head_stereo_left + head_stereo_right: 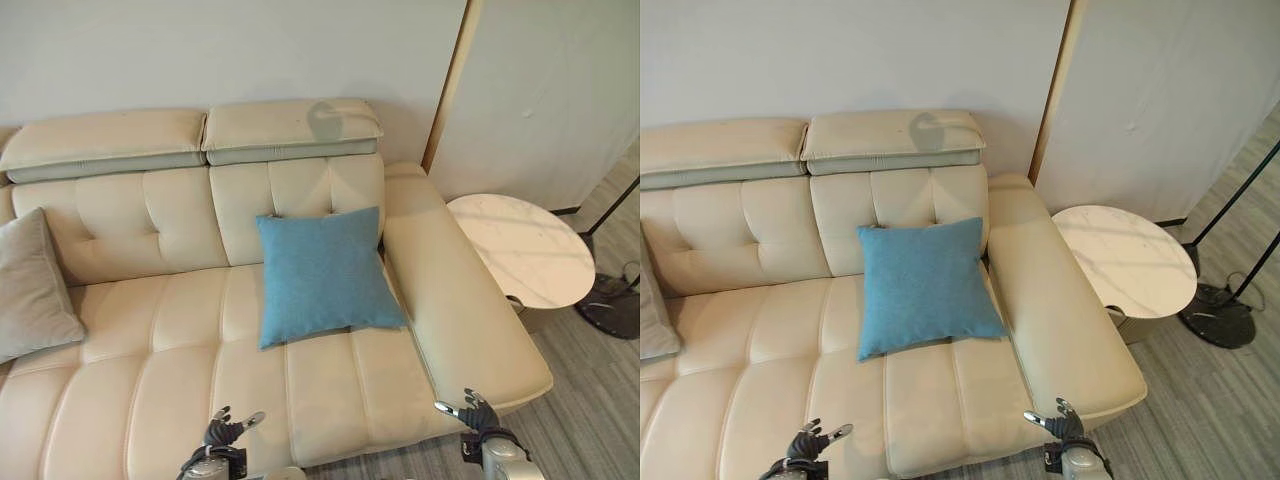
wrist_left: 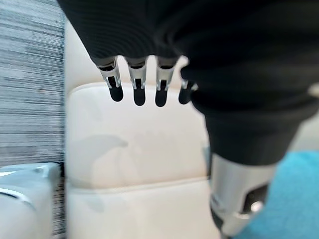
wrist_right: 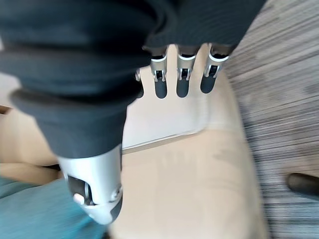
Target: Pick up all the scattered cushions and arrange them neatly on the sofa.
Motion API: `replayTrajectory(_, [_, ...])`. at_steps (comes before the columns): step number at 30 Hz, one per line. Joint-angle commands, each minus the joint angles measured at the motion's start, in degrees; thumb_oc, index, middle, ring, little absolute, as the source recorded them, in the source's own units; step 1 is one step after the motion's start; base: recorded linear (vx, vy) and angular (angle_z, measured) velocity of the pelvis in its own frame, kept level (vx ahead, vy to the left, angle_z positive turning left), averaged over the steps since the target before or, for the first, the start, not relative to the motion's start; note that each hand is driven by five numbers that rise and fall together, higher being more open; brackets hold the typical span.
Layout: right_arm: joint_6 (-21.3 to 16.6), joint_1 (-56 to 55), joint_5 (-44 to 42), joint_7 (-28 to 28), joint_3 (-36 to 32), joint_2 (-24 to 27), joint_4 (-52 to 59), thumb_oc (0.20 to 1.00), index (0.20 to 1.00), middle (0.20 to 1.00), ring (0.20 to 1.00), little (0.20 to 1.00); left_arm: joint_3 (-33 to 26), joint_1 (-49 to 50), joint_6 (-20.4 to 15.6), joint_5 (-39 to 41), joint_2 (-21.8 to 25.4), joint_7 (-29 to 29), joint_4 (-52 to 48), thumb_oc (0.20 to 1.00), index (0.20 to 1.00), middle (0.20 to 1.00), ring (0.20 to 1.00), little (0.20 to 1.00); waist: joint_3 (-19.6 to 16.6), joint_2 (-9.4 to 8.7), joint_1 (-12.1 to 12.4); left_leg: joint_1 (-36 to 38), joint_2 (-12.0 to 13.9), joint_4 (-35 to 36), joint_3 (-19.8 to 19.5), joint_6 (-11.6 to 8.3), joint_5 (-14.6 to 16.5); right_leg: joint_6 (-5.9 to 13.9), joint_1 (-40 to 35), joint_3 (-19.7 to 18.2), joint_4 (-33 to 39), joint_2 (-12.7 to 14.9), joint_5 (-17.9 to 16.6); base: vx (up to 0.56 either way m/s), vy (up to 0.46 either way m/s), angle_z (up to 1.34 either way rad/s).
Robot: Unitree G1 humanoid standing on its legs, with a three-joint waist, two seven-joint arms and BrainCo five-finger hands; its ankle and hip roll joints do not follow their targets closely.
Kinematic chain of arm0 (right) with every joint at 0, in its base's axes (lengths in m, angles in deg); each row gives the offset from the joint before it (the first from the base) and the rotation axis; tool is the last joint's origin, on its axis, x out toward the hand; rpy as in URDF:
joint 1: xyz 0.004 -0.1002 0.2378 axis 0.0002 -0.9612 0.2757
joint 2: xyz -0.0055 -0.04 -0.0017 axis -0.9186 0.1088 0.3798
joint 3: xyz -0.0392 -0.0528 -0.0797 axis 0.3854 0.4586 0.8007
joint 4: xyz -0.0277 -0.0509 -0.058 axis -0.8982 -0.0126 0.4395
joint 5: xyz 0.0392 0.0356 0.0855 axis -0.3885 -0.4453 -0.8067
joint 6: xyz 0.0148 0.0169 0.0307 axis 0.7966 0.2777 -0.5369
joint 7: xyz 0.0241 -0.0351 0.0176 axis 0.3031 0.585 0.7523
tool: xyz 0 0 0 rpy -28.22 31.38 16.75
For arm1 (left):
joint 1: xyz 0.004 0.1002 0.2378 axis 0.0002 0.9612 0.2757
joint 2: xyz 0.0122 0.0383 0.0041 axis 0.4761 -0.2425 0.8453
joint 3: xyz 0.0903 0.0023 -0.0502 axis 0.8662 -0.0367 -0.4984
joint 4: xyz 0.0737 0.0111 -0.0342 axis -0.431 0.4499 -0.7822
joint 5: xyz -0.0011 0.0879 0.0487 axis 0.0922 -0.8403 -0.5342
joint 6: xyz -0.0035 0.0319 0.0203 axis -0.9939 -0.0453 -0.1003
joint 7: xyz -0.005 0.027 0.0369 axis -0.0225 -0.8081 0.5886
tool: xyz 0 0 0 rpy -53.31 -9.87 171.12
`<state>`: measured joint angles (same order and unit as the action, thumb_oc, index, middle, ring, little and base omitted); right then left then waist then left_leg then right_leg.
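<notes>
Left robot hand is hovering over the sofa seat's front edge, fingers relaxed & spread, holding nothing. Right robot hand is hanging just off the sofa's right arm end, fingers also loose, empty. Blue cushion is leaning vs the backrest on the right seat, beside the armrest. Grey cushion is sitting at the sofa's left end. Round marble side table is standing right of the armrest.
</notes>
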<state>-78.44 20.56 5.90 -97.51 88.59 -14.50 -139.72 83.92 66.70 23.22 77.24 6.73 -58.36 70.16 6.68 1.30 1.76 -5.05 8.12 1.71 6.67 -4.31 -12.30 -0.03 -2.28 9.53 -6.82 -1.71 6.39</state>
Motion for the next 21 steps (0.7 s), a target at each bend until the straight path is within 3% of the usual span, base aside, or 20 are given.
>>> replayTrajectory(1, [-1.8,2.8,-1.0,0.0,1.9,0.9,1.7,1.000,1.000,1.000,1.000,1.000,-1.0,-3.9,-1.0,-0.9,1.9,-0.3,-1.6,1.000,1.000,1.000,1.000,1.000,3.2,-3.22,-0.9,-3.6,-7.9,3.3,-0.2,0.59,1.5,1.10,-3.9,-2.3,5.9,-1.2,1.3,-0.27,-0.127,0.18])
replayTrajectory(4, [-1.4,3.3,-0.4,-0.1,2.4,1.7,-0.1,1.000,1.000,1.000,1.000,1.000,-0.7,-4.7,-0.9,-0.4,1.2,-0.5,0.2,1.000,1.000,1.000,1.000,1.000,4.9,-3.04,-1.3,-4.1,-8.2,3.3,-2.8,0.03,1.6,1.11,-2.4,-0.6,6.2,-0.7,0.1,-0.36,-0.129,0.42])
replayTrajectory(6, [-1.3,3.4,-0.5,0.3,2.5,1.4,-0.7,1.000,1.000,1.000,1.000,1.000,-1.6,-4.7,-1.1,1.1,0.7,-0.5,1.7,1.000,1.000,1.000,1.000,1.000,5.1,-4.22,-1.6,-3.7,-7.8,-4.4,-1.3,1.58,5.7,1.43,-1.5,0.1,6.9,1.0,-1.7,-0.27,-0.084,0.03])
replayTrajectory(7, [-1.1,3.5,-0.5,0.5,2.5,1.3,-1.1,1.000,1.000,1.000,1.000,1.000,-1.7,-4.5,-1.0,1.3,0.6,-0.9,2.0,1.000,1.000,1.000,1.000,1.000,4.3,-4.20,-1.9,-3.1,-7.8,-3.6,-0.9,1.84,6.2,1.62,-1.3,0.5,7.6,1.2,-2.0,-0.22,-0.054,0.04])
replayTrajectory(8, [-0.9,3.5,0.0,0.8,3.3,1.3,-1.4,1.000,1.000,1.000,1.000,1.000,-2.3,-4.0,-1.1,2.5,0.2,-1.0,3.2,1.000,1.000,1.000,1.000,1.000,3.9,-4.93,-1.7,-1.4,-7.7,-9.4,-0.1,2.84,11.5,1.51,-1.2,0.5,8.4,2.3,-2.4,-0.11,-0.014,0.23])
replayTrajectory(11, [-0.6,3.4,0.2,1.3,3.9,1.2,-1.7,1.000,1.000,1.000,1.000,1.000,-2.3,-3.5,-0.7,4.0,-0.5,-1.4,4.1,1.000,1.000,1.000,1.000,1.000,2.8,-4.73,-1.8,3.3,-7.4,-8.2,-0.4,3.48,14.1,1.72,-1.4,0.6,9.2,2.4,-2.6,-0.06,0.017,0.05])
replayTrajectory(14, [-0.7,3.1,-0.2,1.2,3.6,1.1,-1.2,1.000,1.000,1.000,1.000,1.000,-1.8,-3.6,-0.4,4.3,-0.9,-1.5,4.4,1.000,1.000,1.000,1.000,1.000,1.8,-4.40,-2.6,6.0,-6.4,-5.7,1.6,3.22,14.3,1.86,-0.9,1.4,9.4,2.4,-2.5,-0.04,0.065,0.24])
replayTrajectory(15, [-0.6,2.8,-0.6,0.9,3.4,1.0,-1.3,1.000,1.000,1.000,1.000,1.000,-0.9,-3.7,-0.3,3.6,-1.3,-1.8,3.9,1.000,1.000,1.000,1.000,1.000,0.9,-3.30,-3.7,8.2,-5.8,0.1,2.6,2.30,12.2,2.03,-0.2,2.9,10.0,2.0,-2.8,-0.06,0.112,0.58])
replayTrajectory(17, [-0.5,3.0,-0.7,0.8,3.5,0.8,-2.3,1.000,1.000,1.000,1.000,1.000,0.0,-3.9,-0.1,2.4,-1.4,-2.2,4.7,1.000,1.000,1.000,1.000,1.000,0.3,-2.81,-3.9,9.4,-6.0,3.3,2.2,2.03,11.9,2.30,-0.5,3.2,10.7,1.8,-3.2,-0.03,0.129,0.59])
replayTrajectory(21, [-0.4,3.2,-0.5,0.8,3.7,0.5,-3.3,1.000,1.000,1.000,1.000,1.000,1.1,-3.7,0.1,0.4,-1.3,-3.0,4.8,1.000,1.000,1.000,1.000,1.000,-0.3,-2.50,-3.7,10.6,-6.6,3.3,2.3,2.28,13.1,3.01,-1.7,3.2,11.7,2.3,-4.3,-0.01,0.137,0.07])
